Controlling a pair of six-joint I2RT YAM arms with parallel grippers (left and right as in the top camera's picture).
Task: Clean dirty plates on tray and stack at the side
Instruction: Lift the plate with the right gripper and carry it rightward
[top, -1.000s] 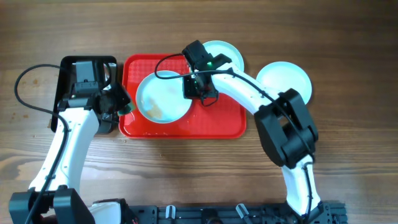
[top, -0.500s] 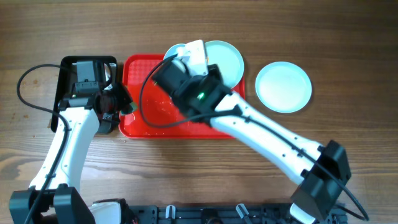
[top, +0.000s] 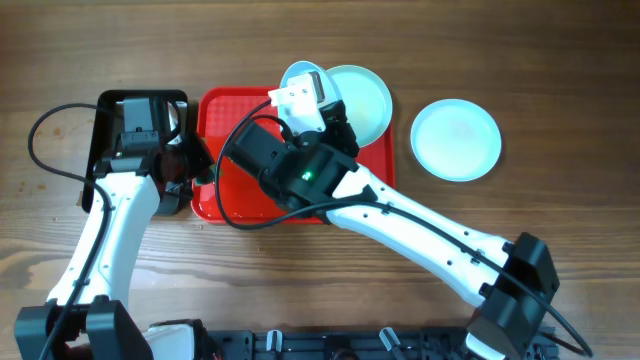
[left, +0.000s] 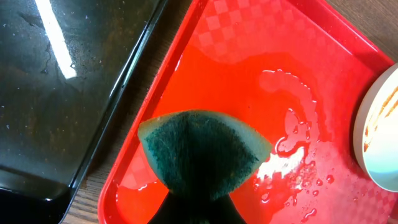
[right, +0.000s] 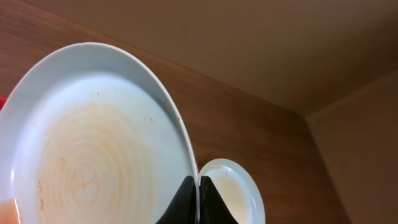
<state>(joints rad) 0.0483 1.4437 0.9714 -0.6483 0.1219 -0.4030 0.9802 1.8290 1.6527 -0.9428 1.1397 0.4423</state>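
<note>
My right gripper (right: 198, 194) is shut on the rim of a plate (right: 93, 143) with faint orange-brown sauce rings, holding it raised and tilted. From overhead this plate (top: 298, 76) shows above the back edge of the red tray (top: 215, 120). A second plate (top: 365, 98) lies at the tray's back right corner. A third plate (top: 455, 138) rests on the table to the right. My left gripper (left: 198, 208) is shut on a green sponge (left: 199, 155) over the tray's wet left end (left: 249, 62).
A black metal pan (top: 140, 105) stands left of the tray, close beside my left arm. My right arm (top: 400, 215) crosses the tray's front right part. Water pools on the tray base (left: 292, 146). A sauce-streaked plate rim (left: 379, 134) shows at the left wrist view's right edge.
The sauce-marked plate lay flat on the tray a second ago; my right gripper has lifted it and tilted it up toward the tray's back edge. The left arm has barely moved.
</note>
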